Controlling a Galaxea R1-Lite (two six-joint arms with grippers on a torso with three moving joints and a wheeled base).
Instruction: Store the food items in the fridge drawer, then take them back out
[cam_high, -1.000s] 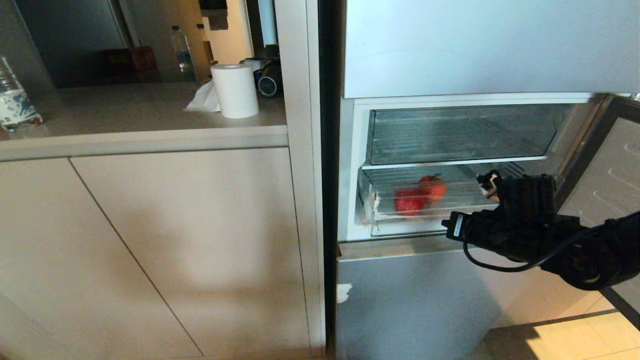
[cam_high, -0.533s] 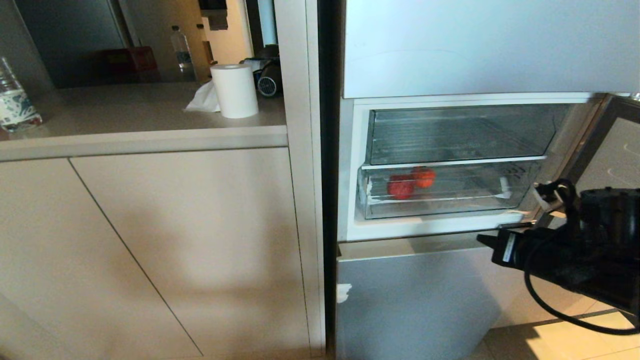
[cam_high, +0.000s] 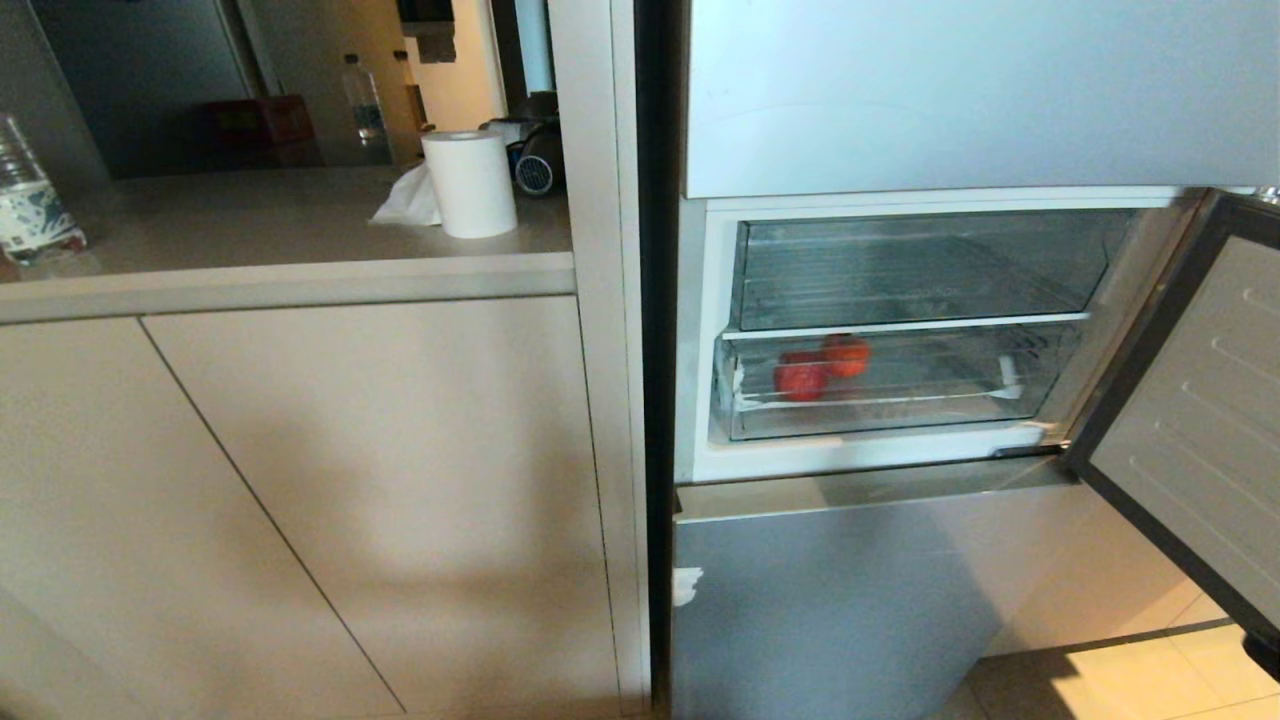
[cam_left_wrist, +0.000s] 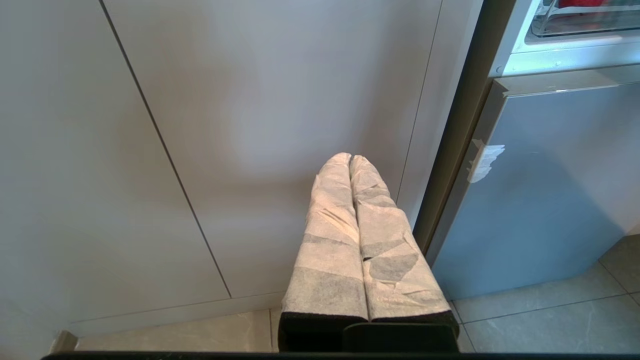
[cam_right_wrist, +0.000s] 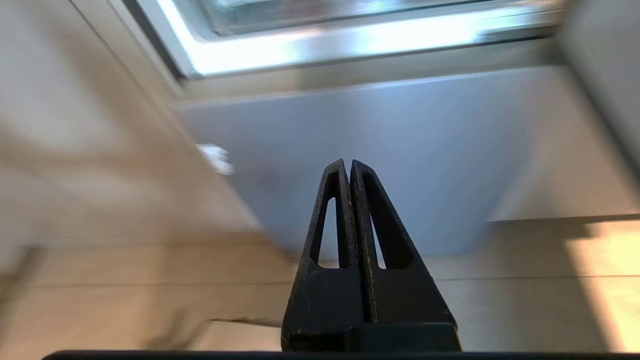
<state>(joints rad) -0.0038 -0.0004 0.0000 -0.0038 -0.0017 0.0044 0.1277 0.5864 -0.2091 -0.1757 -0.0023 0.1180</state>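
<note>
Two red fruits (cam_high: 820, 368) sit left in the fridge drawer (cam_high: 900, 405), above both hands; right hand (cam_right_wrist: 349, 167) closed, empty, nearer; left hand (cam_left_wrist: 350, 160) closed.

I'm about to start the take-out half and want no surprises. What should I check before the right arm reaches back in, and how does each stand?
1. Fridge door swung open: ok.
2. Fridge drawer pulled out for access: not ok, it sits pushed in under the upper bin.
3. Food items inside the drawer, two red pieces at its left end: ok.
4. Right gripper empty, jaws shut: ok.
5. Left gripper parked low by the cabinet, shut: ok.
</note>
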